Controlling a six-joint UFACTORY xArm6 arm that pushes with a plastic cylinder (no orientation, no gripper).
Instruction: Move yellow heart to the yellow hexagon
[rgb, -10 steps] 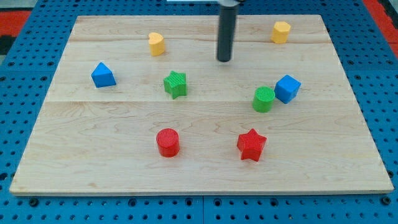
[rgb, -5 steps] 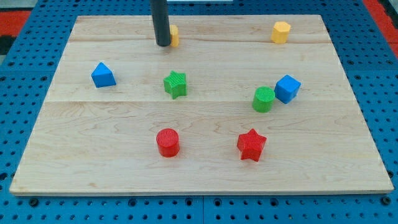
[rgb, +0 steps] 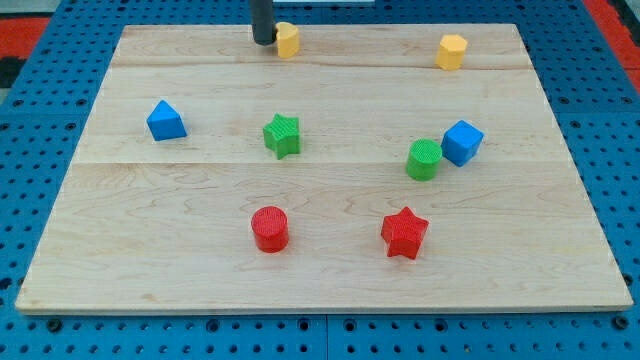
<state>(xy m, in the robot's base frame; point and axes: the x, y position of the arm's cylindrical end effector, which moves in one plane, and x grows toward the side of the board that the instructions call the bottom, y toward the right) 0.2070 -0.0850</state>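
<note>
The yellow heart (rgb: 288, 40) lies near the board's top edge, left of the middle. My tip (rgb: 263, 42) stands right against its left side, the dark rod rising out of the view's top. The yellow hexagon (rgb: 451, 51) lies near the top right of the board, far to the right of the heart.
A blue triangle block (rgb: 165, 120) lies at the left. A green star (rgb: 282, 135) is in the middle. A green cylinder (rgb: 424, 159) touches a blue cube (rgb: 462, 142) at the right. A red cylinder (rgb: 269, 228) and red star (rgb: 404, 232) lie lower down on the wooden board (rgb: 150, 260).
My tip swept left from the board's middle top to the heart's left side, then up. The heart has been pushed up and to the right.
</note>
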